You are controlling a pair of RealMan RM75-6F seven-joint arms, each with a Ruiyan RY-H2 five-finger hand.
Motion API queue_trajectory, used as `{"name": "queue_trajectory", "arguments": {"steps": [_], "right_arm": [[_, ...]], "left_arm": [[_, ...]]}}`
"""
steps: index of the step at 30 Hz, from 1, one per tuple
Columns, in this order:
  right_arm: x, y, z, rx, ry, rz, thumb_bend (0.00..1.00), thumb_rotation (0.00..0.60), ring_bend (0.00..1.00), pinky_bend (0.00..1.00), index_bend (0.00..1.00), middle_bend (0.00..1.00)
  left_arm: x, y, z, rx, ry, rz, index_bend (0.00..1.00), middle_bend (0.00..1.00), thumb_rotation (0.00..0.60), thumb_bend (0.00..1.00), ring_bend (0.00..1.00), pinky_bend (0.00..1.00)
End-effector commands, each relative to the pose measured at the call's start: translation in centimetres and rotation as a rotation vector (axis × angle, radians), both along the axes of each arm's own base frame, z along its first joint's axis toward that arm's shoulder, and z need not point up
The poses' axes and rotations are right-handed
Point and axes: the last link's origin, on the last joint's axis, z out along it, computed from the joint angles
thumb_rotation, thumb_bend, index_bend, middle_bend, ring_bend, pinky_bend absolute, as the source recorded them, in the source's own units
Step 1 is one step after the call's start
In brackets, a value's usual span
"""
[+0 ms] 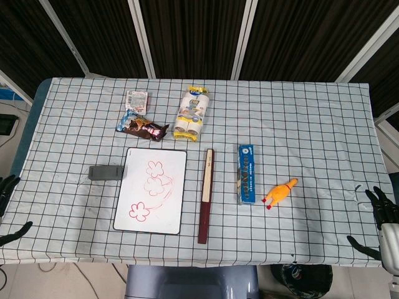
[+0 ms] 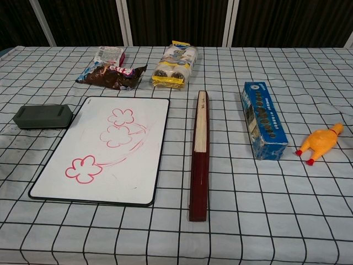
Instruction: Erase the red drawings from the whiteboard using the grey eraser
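Eraser (image 1: 106, 172): grey, lying flat on the worktop (image 1: 312, 124) just off the whiteboard's upper left edge, at about nine o'clock from the drawings; untouched.
Left hand (image 1: 7, 215): at the worktop's near left edge, fingers spread and holding nothing; only partly in head view, absent from chest view.
Right hand (image 1: 380, 224): at the near right edge, fingers apart, empty; well apart from the board.
Step in hand: judged as reaching for the eraser, nothing yet grasped.
Best arm: left, being on the eraser's side.
Grasp advice: close fingers across the short sides from above, flat face kept down, ready to wipe.
Whiteboard (image 1: 153, 190): white, dark-rimmed, lying slightly skewed; may slide under wiping, so press straight down, or steady it with the other hand.
Red drawings (image 2: 118, 135): three flower outlines with faint smeared streaks between; stroke along the board's length.
Neighbours: dark red stick (image 1: 206, 195) at three o'clock of the board, snack packets (image 1: 142, 128) at twelve; keep strokes short of both.
Further out: blue box (image 1: 246, 174), rubber chicken (image 1: 280, 192); clear of the work.
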Motion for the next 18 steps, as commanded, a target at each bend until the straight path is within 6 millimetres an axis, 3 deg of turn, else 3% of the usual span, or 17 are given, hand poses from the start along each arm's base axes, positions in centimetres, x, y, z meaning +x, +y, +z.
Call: {"name": "queue_trajectory", "arguments": {"steps": [1, 18], "right_arm": [[0.00, 0.01, 0.00, 0.000, 0.000, 0.000, 0.17, 0.600, 0.14, 0.19, 0.01, 0.06], [0.02, -0.09, 0.00, 0.003, -0.007, -0.001, 0.17, 0.600, 0.14, 0.19, 0.01, 0.06]], "left_arm": [[-0.01, 0.02, -0.01, 0.000, 0.001, 0.001, 0.00, 0.03, 0.600, 0.15, 0.00, 0.00], [-0.06, 0.20, -0.15, -0.009, 0.000, 0.006, 0.00, 0.03, 0.600, 0.15, 0.00, 0.00]]}}
